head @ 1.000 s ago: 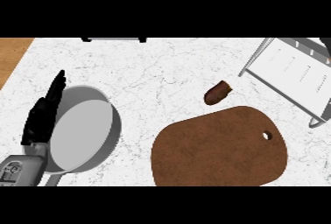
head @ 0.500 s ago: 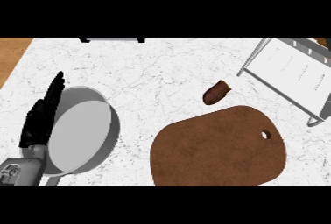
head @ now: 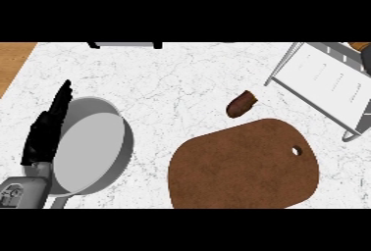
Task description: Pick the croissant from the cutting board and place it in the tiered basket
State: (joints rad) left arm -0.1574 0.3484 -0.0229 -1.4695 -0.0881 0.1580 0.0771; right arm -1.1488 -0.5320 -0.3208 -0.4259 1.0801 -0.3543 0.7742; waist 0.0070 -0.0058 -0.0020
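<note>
One hand is fully visible in the head view: the left hand [head: 48, 128], at the left side of the frame, above a grey forearm [head: 22, 192] that enters from the lower left corner. Its black fingers are extended straight, pointing toward the far edge of the counter, and they hold nothing. The hand lies over the left rim of a grey round pan [head: 91, 146], which sits on the white marbled counter [head: 174, 83]. Part of the right hand shows at the right edge, by the tiered basket.

The croissant [head: 241, 104] is the golden-brown piece at the tiered basket, at the upper right edge; a small dark brown piece lies on the counter surface, tilted, just beyond the far edge of the cutting board [head: 243, 167]. It is off the board; its lower end does not touch the board's edge. The cutting board is a dark brown rounded slab with a small hole [head: 296, 150] near its right edge. It occupies the lower centre and right of the counter, and its top carries no object.

The tiered basket [head: 328, 83] stands at the upper right. It shows a white panel inside a grey wire frame, angled across the corner of the view, and part of it is cut off by the frame edge. The dark brown piece lies between the board and the basket, to the left of the basket's near corner and apart from it.

A strip of wooden surface [head: 13, 61] shows at the upper left, beyond the counter's edge. A dark object [head: 124, 44] sits at the far edge of the counter, only partly in view.
</note>
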